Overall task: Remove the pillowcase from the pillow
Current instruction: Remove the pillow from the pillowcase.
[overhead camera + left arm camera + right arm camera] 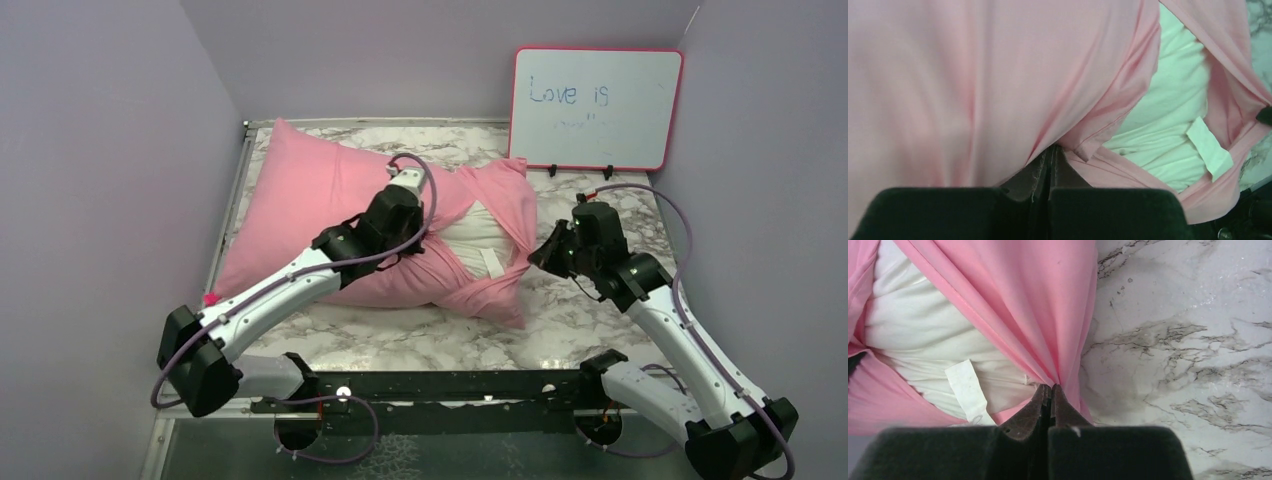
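Left claw (1049,152): closed, tips pinching a hem fold of the pillowcase (305,190); creases converge on the pinch. Right claw (1050,389): closed on gathered pink cloth at the cover's frame-right edge.

Pillowcase lies centre-left in the overhead view and covers most of the pillow (478,232). The pillow's white, wrinkled end shows through the open mouth between the claws, with a white label (966,386) on it. Fabric is pink and smooth, with a faint sheen.

Worktop (385,338): white marble pattern, grey veins. Lilac walls. Red-framed whiteboard (595,105), upper right, reads "Love is".
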`<state>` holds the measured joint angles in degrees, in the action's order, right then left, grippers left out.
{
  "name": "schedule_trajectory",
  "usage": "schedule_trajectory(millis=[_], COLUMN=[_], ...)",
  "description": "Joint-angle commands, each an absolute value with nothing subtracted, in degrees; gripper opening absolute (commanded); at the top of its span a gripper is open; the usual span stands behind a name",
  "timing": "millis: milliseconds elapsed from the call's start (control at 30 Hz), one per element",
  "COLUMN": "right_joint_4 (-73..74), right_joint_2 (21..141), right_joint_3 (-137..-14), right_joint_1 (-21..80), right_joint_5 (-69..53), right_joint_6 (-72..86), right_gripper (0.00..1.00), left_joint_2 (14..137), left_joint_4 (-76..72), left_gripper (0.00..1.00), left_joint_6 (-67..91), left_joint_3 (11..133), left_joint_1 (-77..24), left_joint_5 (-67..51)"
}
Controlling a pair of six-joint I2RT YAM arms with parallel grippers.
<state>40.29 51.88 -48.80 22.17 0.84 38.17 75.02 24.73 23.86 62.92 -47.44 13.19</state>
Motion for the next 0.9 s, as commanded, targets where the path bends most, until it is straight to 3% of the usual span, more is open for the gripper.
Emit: schedule_trajectory(millis=[0,267,367,500,700,867], right_joint_4=[46.68,40.87,41.14,42.23,42.34,40.84], right_joint_2=[50.3,51.34,51.06,52.79,59.99,69.06], right_joint_3=[-48.57,-48.5,-49.88,-53.75,-61.75,-64.86], right_joint_1=[20.93,20.94,20.93,20.92,20.92,20.92], right_joint_5=[11.11,-11.18,-12.67,-12.31,-12.57,-11.36], right_joint_6=[36.89,27.2,26.06,24.84,20.47,18.11], right_gripper=[0.01,0.06,0.29,0.39,0.81,0.89], left_joint_2=[67.01,62.79,62.17,62.02,62.17,61.66], left_joint_4=[34.62,25.03,23.67,23.61,23.52,23.56], left_gripper=[0.0,0.0,0.0,0.0,0.0,0.0], left_joint_6=[23.68,22.33,21.9,22.16,22.77,23.28], left_joint_3=[57.72,54.05,53.28,53.36,52.16,51.82], left_joint_1=[-38.9,-38.72,-38.91,-39.02,-39.42,-39.51], left_joint_5=[22.13,1.4,-2.63,-7.03,-9.25,-8.39])
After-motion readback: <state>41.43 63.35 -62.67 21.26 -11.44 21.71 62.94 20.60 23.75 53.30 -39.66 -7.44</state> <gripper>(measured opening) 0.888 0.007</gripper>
